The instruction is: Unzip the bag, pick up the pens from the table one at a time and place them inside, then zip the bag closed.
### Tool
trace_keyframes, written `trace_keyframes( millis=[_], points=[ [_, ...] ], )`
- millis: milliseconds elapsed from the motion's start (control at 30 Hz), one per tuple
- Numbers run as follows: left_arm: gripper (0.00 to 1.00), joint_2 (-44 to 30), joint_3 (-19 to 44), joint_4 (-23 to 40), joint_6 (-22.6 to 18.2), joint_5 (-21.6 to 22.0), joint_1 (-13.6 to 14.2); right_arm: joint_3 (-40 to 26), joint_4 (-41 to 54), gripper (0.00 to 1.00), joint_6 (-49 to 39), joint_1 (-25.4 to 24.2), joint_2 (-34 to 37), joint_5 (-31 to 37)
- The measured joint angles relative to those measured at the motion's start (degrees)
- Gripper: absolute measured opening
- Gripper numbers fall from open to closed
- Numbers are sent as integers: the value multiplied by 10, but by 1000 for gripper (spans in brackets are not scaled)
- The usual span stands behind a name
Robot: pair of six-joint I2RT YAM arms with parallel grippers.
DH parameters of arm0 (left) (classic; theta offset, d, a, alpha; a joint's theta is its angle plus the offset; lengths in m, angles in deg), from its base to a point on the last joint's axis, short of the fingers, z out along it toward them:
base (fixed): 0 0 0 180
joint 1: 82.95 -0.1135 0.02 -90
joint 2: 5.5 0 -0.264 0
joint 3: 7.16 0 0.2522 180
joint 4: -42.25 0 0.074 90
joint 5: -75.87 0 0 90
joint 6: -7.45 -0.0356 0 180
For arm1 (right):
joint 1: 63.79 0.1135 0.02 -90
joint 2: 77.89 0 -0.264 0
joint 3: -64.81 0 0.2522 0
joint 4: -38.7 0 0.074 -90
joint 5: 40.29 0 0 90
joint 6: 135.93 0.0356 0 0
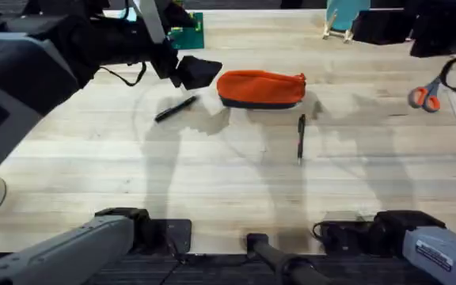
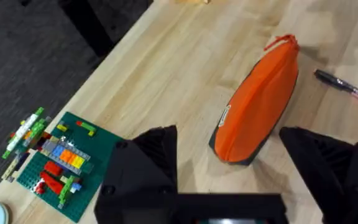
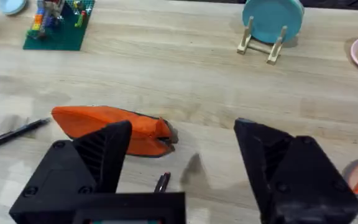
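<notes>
The bag (image 1: 261, 88) lies on its side on the table (image 1: 212, 174), zipped shut as far as the overhead view shows, its dark strip along the edge nearer the arm bases. One pen (image 1: 176, 108) lies slanted to the left of the bag, just off its end. The other pen (image 1: 301, 138) lies nearly straight, below the bag's right end and a little apart from it.

The left gripper (image 1: 190, 73) hangs just beside the bag's left end, fingers spread wide with nothing between them; in its own wrist view the bag (image 2: 257, 102) sits in the gap ahead of the fingers, untouched. The right gripper (image 3: 182, 165) has its fingers apart too and holds nothing (seen in its own wrist view, with the bag (image 3: 107, 127) and a pen tip (image 3: 161, 182) below it).

Around the bag: a green brick plate with coloured bricks (image 2: 58, 163) beyond the bag's left end, near the table's far edge; a teal plate on a wooden stand (image 3: 272, 23) beyond its right end; orange-handled scissors (image 1: 426, 96) well to the right of the bag. Nothing lies between the bag and either pen
</notes>
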Motion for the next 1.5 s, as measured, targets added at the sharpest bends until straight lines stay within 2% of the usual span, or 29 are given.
trace_keyframes(
  millis=[267, 833, 967, 1100, 1233, 1500],
  points=[
    [993, -14, 0, 0, -44, -2, 0, 0, 2, 996, 0, 0, 0, 0],
    [993, -15, 0, 16, -54, -2, 0, 0, 3, 996, 0, 0, 0, 0],
    [993, -37, 0, 14, -56, -2, 0, 0, 3, 996, 0, 0, 0, 0],
    [993, -76, 0, 13, -84, -17, 0, 0, 3, 996, 0, 0, 0, 0],
    [992, -116, 0, -11, -109, -36, 0, 0, 3, 996, 0, 0, 0, 0],
    [993, -208, 0, -103, -125, -79, 0, 0, 3, 996, 0, 0, 0, 0]
  ],
)
